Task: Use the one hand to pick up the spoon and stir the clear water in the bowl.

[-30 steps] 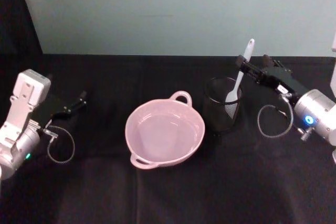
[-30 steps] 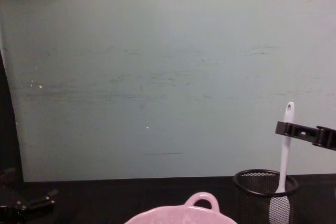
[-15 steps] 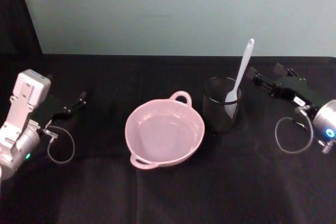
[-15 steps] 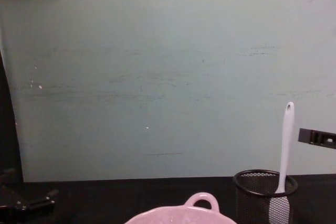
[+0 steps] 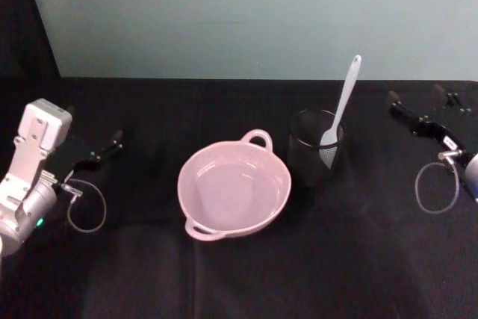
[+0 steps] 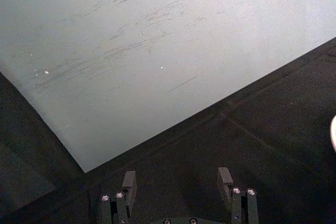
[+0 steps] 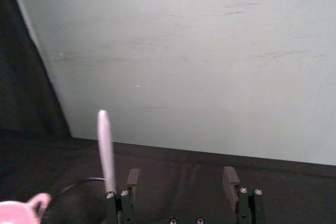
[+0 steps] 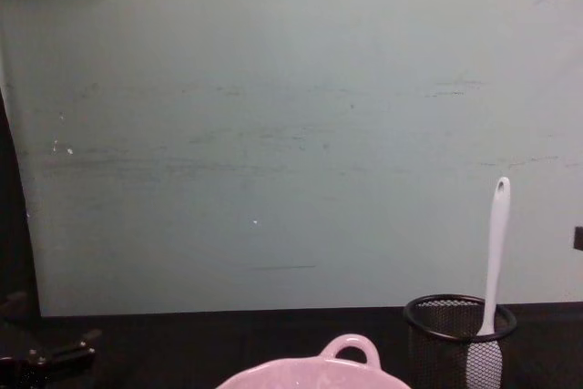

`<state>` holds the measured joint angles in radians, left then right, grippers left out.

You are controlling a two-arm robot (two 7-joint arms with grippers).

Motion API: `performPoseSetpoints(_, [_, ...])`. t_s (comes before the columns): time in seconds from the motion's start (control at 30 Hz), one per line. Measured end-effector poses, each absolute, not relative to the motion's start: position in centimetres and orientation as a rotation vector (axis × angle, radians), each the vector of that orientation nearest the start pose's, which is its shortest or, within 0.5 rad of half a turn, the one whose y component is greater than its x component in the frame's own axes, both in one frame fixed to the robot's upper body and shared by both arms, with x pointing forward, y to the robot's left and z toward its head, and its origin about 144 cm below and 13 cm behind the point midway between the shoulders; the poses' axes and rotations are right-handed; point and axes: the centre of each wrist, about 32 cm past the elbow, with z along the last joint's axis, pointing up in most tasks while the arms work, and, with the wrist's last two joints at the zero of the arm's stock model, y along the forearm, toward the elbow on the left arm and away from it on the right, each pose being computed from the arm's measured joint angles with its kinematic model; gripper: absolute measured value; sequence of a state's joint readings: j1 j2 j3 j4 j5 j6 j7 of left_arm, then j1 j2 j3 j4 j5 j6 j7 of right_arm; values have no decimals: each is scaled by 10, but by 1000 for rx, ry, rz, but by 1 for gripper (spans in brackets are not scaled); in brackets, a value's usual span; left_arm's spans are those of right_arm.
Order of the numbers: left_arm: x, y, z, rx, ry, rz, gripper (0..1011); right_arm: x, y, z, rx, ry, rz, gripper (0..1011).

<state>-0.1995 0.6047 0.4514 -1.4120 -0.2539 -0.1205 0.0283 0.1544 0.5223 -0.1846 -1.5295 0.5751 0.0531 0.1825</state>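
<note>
The white spoon (image 5: pixel 345 98) stands upright in a black wire-mesh cup (image 5: pixel 316 158), blade down and handle leaning against the rim. The chest view shows the spoon (image 8: pixel 495 252) rising out of the cup (image 8: pixel 460 339). A pale pink bowl (image 5: pixel 224 218) holding clear water sits left of the cup at mid-table. My right gripper (image 5: pixel 416 96) hovers open at the far right, well apart from the spoon. In its wrist view the right gripper (image 7: pixel 181 179) holds nothing, and the spoon handle (image 7: pixel 106 150) shows off to one side. My left gripper (image 5: pixel 104 151) rests open at the far left.
A black cloth covers the table (image 5: pixel 246 274). A pale green wall (image 5: pixel 261 13) runs close behind the table's far edge. A grey cable loop (image 5: pixel 86 211) hangs by the left wrist and another cable loop (image 5: pixel 437 187) by the right wrist.
My right gripper has drawn back to the right, away from the spoon handle it was at a second ago. The spoon stays in the mesh cup. The left arm has not moved.
</note>
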Motion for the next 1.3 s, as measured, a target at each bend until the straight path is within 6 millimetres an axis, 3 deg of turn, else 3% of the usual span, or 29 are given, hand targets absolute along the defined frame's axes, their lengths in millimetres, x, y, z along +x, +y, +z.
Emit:
performPoseSetpoints(0.43, [489,310,1140,304,-285,1248,1011,511,-340,1174,-28,37,-1312,1003])
performPoseSetpoints(1.3, [489,310,1140,304,-285,1248,1011,510,-339,1174,-28,36,-1306,1003])
